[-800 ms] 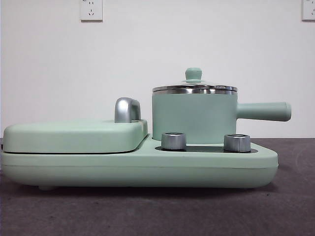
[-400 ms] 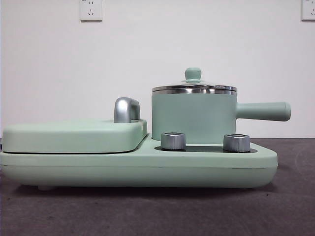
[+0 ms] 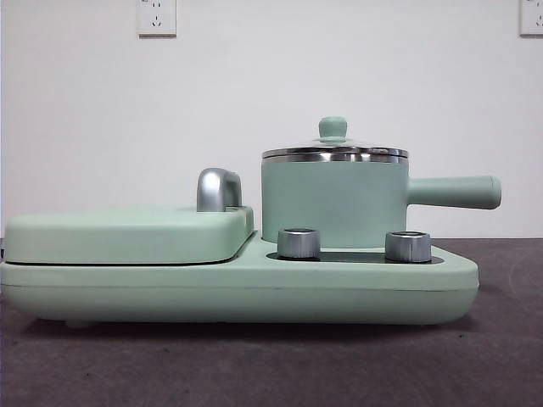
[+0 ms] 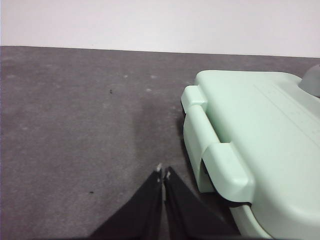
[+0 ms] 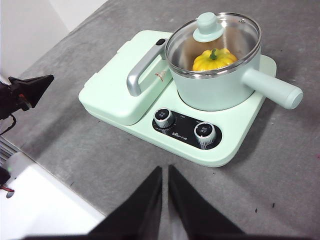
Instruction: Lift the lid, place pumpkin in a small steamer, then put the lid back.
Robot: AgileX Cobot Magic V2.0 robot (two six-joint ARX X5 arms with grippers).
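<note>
The small steamer stands on the right half of the mint-green appliance, its long handle pointing right. The lid sits closed on its rim, knob up. Through the glass lid in the right wrist view, the pumpkin lies inside the small steamer. My right gripper is shut and empty, raised over the table on the knob side of the appliance. My left gripper is shut and empty above the grey table, beside the appliance's hinged end.
The flat griddle cover with its chrome handle fills the appliance's left half. Two chrome knobs face the front. The other arm's black tip shows off the table in the right wrist view. Grey table surrounds the appliance.
</note>
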